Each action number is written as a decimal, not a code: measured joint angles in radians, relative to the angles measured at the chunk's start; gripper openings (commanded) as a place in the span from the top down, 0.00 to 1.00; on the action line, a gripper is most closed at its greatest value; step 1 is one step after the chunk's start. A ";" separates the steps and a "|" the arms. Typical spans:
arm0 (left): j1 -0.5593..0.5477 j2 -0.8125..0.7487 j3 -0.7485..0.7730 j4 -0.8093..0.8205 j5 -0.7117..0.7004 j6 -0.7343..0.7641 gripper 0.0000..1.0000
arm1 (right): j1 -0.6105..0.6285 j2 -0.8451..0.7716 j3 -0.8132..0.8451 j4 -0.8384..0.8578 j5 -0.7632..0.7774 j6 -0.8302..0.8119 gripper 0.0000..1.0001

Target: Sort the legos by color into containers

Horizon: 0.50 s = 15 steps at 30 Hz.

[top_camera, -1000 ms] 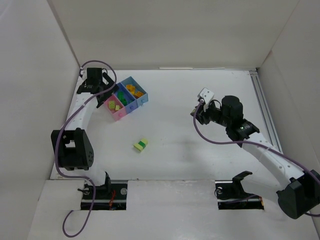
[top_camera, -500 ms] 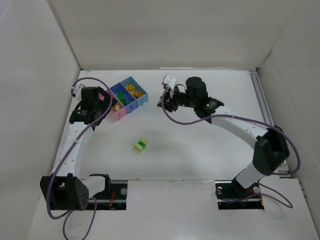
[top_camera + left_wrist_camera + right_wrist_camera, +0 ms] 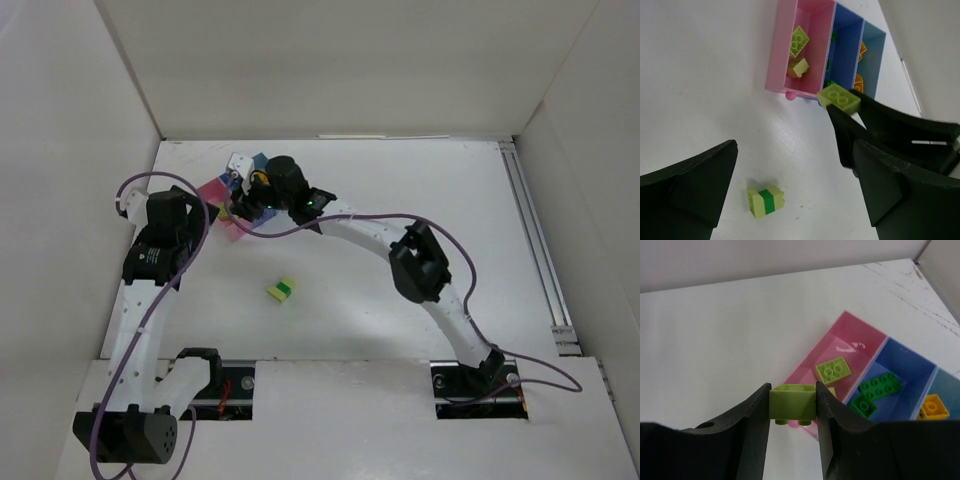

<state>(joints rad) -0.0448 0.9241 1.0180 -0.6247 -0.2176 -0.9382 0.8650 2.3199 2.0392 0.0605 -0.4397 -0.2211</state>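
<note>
My right gripper [image 3: 792, 405] is shut on a lime green lego [image 3: 792, 401] and holds it above the near edge of the pink container [image 3: 850, 347]. In the left wrist view this lego [image 3: 839, 96] hangs just off the pink container's [image 3: 785, 50] front corner. The pink container holds two lime legos [image 3: 833, 371]. The blue container [image 3: 900, 365] holds dark green legos [image 3: 882, 384], and the light blue one [image 3: 945, 385] holds orange legos [image 3: 932, 406]. A pale yellow-with-green lego [image 3: 282, 290] lies on the table, also seen between my fingers in the left wrist view [image 3: 766, 201]. My left gripper [image 3: 795, 200] is open and empty off to the left of it.
The containers [image 3: 232, 205] sit at the far left of the white table, mostly covered by my right arm [image 3: 340, 222], which stretches across from the right. White walls [image 3: 80, 150] enclose the table on three sides.
My right arm has swung left across the table with the lime lego to the containers. My left arm has pulled back from the containers toward the near left.
</note>
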 measured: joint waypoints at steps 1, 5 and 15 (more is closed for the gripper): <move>0.000 0.000 -0.005 -0.002 0.000 0.000 0.00 | 0.012 0.043 0.049 -0.006 0.029 0.009 0.99; 0.000 0.000 -0.020 -0.017 0.007 0.007 0.00 | 0.046 0.202 0.235 -0.013 0.137 0.036 0.92; 0.000 -0.012 -0.022 -0.032 0.021 0.040 0.00 | 0.048 0.348 0.382 -0.028 0.298 0.086 0.45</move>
<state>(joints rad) -0.0448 0.9123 0.9962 -0.6563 -0.1963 -0.8982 0.9134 2.6678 2.4210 0.0322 -0.1421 -0.1349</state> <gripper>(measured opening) 0.997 0.495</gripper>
